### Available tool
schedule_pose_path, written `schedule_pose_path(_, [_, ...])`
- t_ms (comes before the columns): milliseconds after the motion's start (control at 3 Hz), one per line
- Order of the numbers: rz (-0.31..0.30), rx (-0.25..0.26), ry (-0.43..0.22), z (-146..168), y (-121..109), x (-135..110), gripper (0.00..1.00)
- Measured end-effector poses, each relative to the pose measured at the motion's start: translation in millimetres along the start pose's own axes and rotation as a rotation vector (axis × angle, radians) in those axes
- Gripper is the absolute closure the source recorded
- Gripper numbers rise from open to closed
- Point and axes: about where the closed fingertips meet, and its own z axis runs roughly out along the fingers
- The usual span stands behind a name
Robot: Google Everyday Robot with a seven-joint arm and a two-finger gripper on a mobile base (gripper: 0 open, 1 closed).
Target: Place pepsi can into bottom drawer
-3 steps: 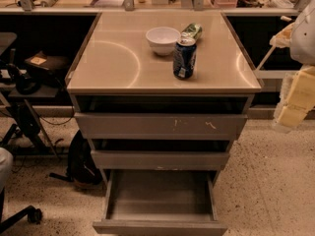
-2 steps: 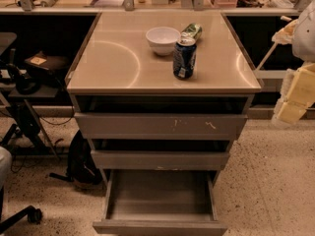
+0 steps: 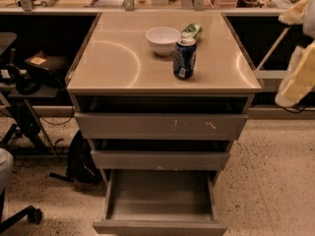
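The pepsi can (image 3: pixel 184 58), dark blue with a silver top, stands upright on the cabinet top (image 3: pixel 118 58), right of centre near the front. The bottom drawer (image 3: pixel 160 227) is pulled out towards me and nothing lies inside it. My gripper (image 3: pixel 295 80) is a pale shape at the right edge of the camera view, off to the right of the cabinet, high above the level of its top and well clear of the can.
A white bowl (image 3: pixel 163 39) and a green can (image 3: pixel 192 31) lying on its side sit just behind the pepsi can. The two upper drawers (image 3: pixel 160 126) stand slightly open. A dark bag (image 3: pixel 81 163) and a chair base (image 3: pixel 22 215) are on the floor at left.
The pale arm at the right edge has moved up a little. The can, bowl and drawers have not moved.
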Motion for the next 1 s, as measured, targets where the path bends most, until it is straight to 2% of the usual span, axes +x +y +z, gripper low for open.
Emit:
schedule_pose_path(333, [0.012,-0.034,-0.133,8,-44,21,0.00])
schedule_pose_path(667, [0.036,-0.049,-0.215,22,-67,19,0.00])
schedule_pose_path(1000, [0.036,-0.049,-0.215,22,-67,18,0.00])
